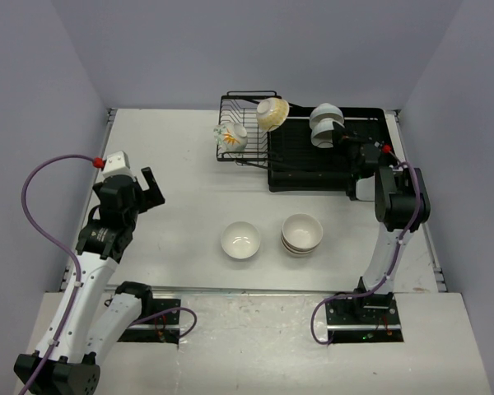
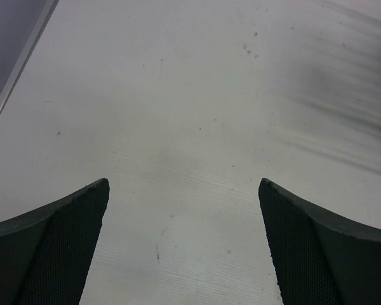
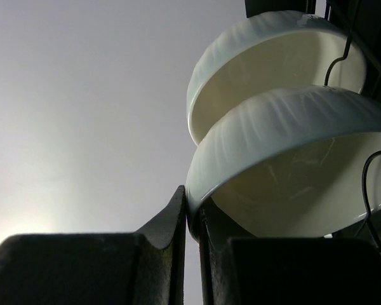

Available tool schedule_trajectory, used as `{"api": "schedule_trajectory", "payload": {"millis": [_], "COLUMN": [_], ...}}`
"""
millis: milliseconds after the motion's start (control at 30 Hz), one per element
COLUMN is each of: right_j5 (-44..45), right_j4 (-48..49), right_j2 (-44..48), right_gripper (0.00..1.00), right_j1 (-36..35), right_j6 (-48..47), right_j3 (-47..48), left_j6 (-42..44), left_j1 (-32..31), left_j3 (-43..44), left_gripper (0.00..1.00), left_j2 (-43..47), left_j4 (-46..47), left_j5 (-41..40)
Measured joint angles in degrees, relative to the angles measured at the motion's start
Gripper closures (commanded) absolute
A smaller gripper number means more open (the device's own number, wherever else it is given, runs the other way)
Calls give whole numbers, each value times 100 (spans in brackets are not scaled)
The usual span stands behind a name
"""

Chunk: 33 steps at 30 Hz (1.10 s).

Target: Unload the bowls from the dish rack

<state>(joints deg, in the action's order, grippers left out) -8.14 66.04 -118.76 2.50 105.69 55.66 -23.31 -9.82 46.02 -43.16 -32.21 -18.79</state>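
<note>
Contact looks made on my right side: the right end effector [image 3: 192, 206] is closed on the rim of the nearer white bowl [image 3: 292, 159], one finger outside the wall and one inside, about the only hold a thin ceramic lip offers. That bowl leans on edge in the dish rack [image 1: 305, 169], just in front of a second white bowl [image 3: 267, 57] tilted the same way, both propped by the wires so they drain. I cannot tell whether the two touch, so I judge the lift should go up and away from the neighbour, clear of the wire beside it.

Two more bowls sit in the wire section at the rack's left end: a flower-patterned bowl [image 1: 230, 136] on its side and a cream-yellow bowl [image 1: 272, 113] tipped against the uprights. Already out on the table [image 1: 189, 164] are a single white bowl [image 1: 240, 240], upright, and just beside it a stack of tan-banded bowls [image 1: 301, 234], nested to save room, I suppose.

The left end effector [image 2: 184, 248] hangs open over the table, well apart from the rack and holding nothing; I read it as parked out of the way. By my count four bowls are in the rack, so the unloading is partway through.
</note>
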Motion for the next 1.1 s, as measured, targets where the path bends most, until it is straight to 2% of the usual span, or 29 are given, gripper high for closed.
{"api": "schedule_trajectory", "payload": {"millis": [433,1100], "right_j5": [146,142], "right_j4": [807,820], "right_j2": [-516,-616], "right_gripper": [100,100], "right_j1": [-24,-24], "right_j6": [286,365], "right_j3": [234,424], "left_j6": [37,39], "left_j1": [0,0], "left_j3": [0,0], "left_gripper": [0,0], "left_j2": [0,0], "left_j4": [2,61], "left_j5": [61,142]}}
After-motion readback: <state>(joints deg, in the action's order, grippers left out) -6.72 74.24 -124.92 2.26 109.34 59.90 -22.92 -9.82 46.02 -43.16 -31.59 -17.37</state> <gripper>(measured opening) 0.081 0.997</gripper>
